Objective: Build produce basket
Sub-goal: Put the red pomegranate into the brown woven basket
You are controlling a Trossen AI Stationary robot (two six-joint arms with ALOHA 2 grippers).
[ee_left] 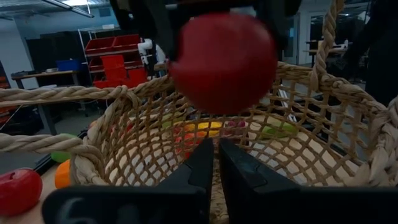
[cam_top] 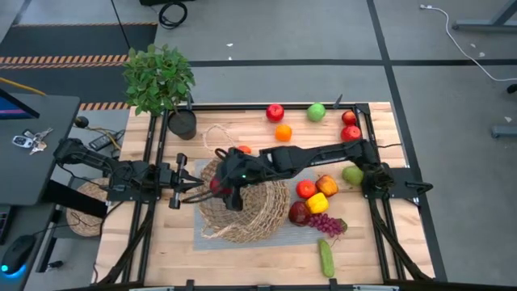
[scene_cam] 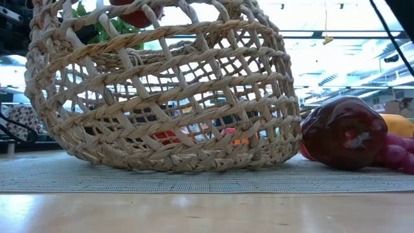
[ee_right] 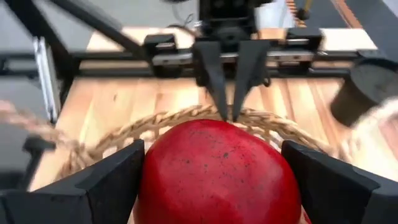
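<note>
The tan wicker basket (cam_top: 246, 208) (scene_cam: 162, 97) rests by its base on a grey mat (scene_cam: 194, 180) at the table's middle. My right gripper (cam_top: 220, 186) reaches in from the table's right and is shut on a red apple (ee_right: 217, 171) (ee_left: 224, 62), just above the basket's opening near its left rim. My left gripper (cam_top: 192, 184) is shut on nothing, by that left rim. More produce lies to the basket's right: red apples (cam_top: 305, 188), a yellow piece (cam_top: 317, 202), purple grapes (cam_top: 327, 224), a pear (cam_top: 352, 175) and a cucumber (cam_top: 325, 257). My left gripper is empty, its two fingers closed by the basket's left rim (ee_right: 231, 116), coming level from the table's left; the basket stays on the mat. My right gripper pinches the red apple's two sides (ee_right: 152, 177) between its fingers (ee_right: 115, 177), slanting down from the table's right. The apple is lifted clear, over the basket's opening.
At the far edge lie a red apple (cam_top: 275, 111), a green apple (cam_top: 316, 111), an orange (cam_top: 283, 132) and two more red apples (cam_top: 350, 125). A potted plant (cam_top: 159, 77) stands at the far left corner. A dark red apple (scene_cam: 346, 133) sits close to the basket's right side.
</note>
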